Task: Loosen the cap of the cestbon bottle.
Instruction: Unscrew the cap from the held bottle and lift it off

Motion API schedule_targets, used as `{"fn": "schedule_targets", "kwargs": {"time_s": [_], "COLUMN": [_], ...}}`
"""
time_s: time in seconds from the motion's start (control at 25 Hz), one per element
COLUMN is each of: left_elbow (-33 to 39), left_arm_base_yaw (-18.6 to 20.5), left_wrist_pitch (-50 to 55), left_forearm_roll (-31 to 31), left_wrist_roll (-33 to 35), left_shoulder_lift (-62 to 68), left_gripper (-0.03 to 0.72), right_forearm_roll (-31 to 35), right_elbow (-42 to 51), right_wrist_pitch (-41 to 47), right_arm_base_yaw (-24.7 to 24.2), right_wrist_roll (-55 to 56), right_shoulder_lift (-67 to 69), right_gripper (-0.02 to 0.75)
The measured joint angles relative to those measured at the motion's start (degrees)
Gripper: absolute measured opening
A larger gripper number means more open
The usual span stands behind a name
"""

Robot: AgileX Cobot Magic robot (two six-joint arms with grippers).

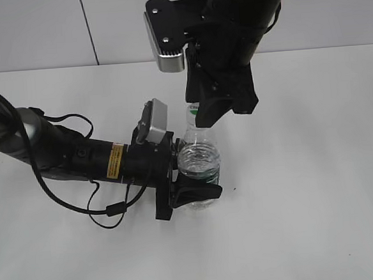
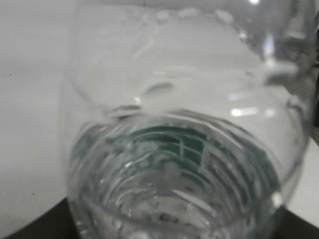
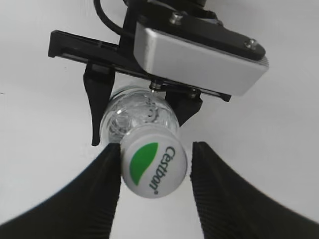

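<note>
The bottle [image 1: 199,161] is standing upright on the white surface [image 1: 318,188], near the middle, and both arms are working around it. The left pincer [image 1: 196,189] is reaching in from the left, low down, and its black fingers are clamping the bottle's lower body, right about where the green label band sits. From the left wrist camera the bottle [image 2: 184,149] is filling nearly the whole view, blurred and very close, with the green band showing through the clear plastic.

Above, the right pincer [image 1: 200,113] is hanging down over the bottle's neck from the top of the scene. Looking down from the right wrist, the cap [image 3: 153,162] is sitting between the two ribbed black fingers [image 3: 99,199] of the right pincer [image 3: 154,167]. The left-hand finger is touching the cap's edge, while the other one is standing just apart from it, a sliver of white surface showing between them. So that pincer is narrow around the cap but not gripping it on both sides. The cap is on the neck, white, with a green leaf mark and lettering on top.
</note>
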Motion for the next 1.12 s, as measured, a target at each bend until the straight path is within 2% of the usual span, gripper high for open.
{"fn": "schedule_targets", "kwargs": {"time_s": [0.28,0.6,0.76,0.92,1.12], "left_elbow": [0.0,0.0,0.0,0.0,0.0], "left_arm_base_yaw": [0.0,0.0,0.0,0.0,0.0], "left_wrist_pitch": [-0.2,-0.2,-0.2,-0.2,-0.3], "left_forearm_roll": [0.4,0.5,0.5,0.5,0.5], "left_wrist_roll": [0.0,0.0,0.0,0.0,0.0], "left_shoulder_lift": [0.0,0.0,0.0,0.0,0.0], "left_gripper": [0.406,0.406,0.406,0.406,0.406], "right_forearm_roll": [1.5,2.1,2.1,2.0,1.9], "right_elbow": [0.0,0.0,0.0,-0.3,-0.9], "right_wrist_pitch": [0.0,3.7,2.9,-1.9,-1.6], "right_arm_base_yaw": [0.0,0.0,0.0,0.0,0.0], "right_wrist_roll": [1.8,9.2,15.4,30.7,62.3], "right_shoulder_lift": [0.0,-1.8,-5.5,-7.1,-7.1], "right_gripper": [0.472,0.484,0.484,0.484,0.484]}}
